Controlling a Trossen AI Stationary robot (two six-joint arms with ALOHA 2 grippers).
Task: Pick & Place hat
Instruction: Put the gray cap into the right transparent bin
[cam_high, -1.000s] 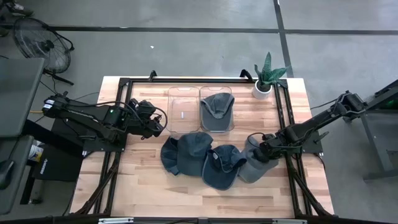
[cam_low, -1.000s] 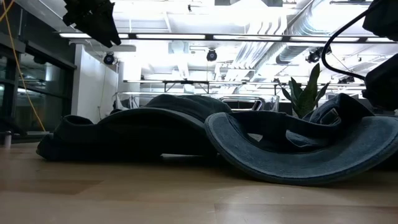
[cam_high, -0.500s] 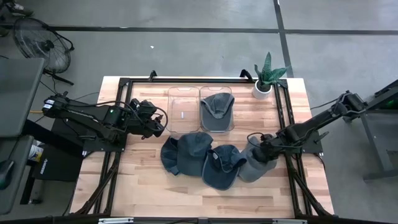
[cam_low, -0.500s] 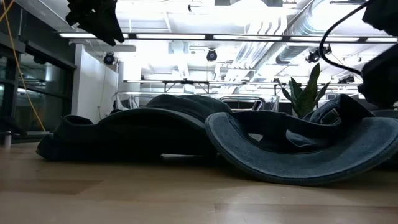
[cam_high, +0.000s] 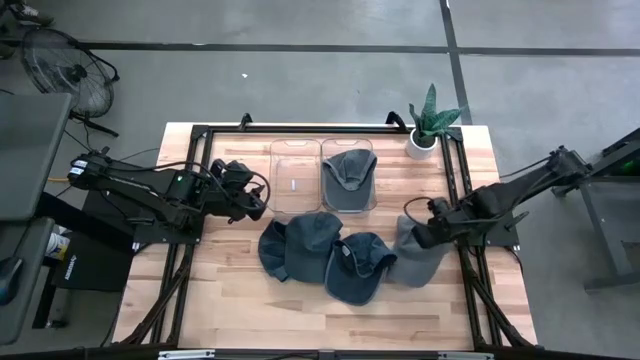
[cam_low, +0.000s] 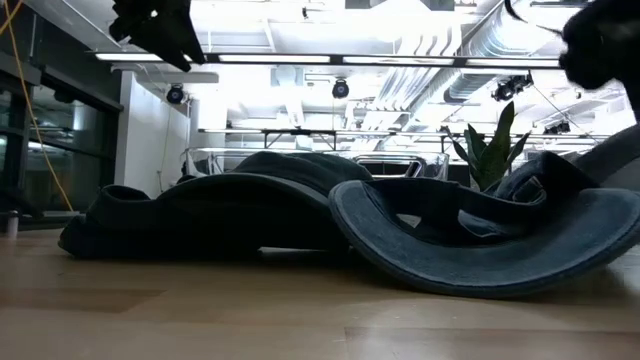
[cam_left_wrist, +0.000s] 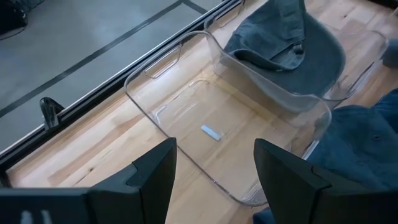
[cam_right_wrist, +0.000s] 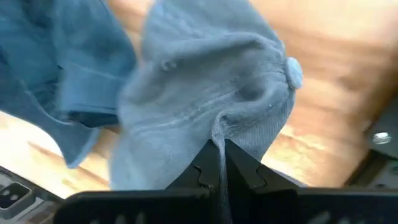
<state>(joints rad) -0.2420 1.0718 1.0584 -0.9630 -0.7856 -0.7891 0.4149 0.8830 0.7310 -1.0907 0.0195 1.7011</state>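
From above we see the right gripper (cam_high: 430, 232) at the grey cap (cam_high: 412, 262) right of the dark hats, while the left gripper (cam_high: 252, 200) hovers beside the empty clear bin (cam_high: 295, 177). The right wrist view alone shows us its fingers (cam_right_wrist: 239, 167) pinched together on the cap's (cam_right_wrist: 205, 106) fabric. The left wrist view shows us fingers (cam_left_wrist: 283, 171) spread apart over that bin (cam_left_wrist: 211, 134).

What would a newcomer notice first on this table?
The right gripper pinching a fold of the light grey cloth cap at the table's right side. Beside it lies a heap of dark blue denim hats, and behind them stand two clear plastic bins: one empty, one holding a hat. The left gripper waits by the empty bin.
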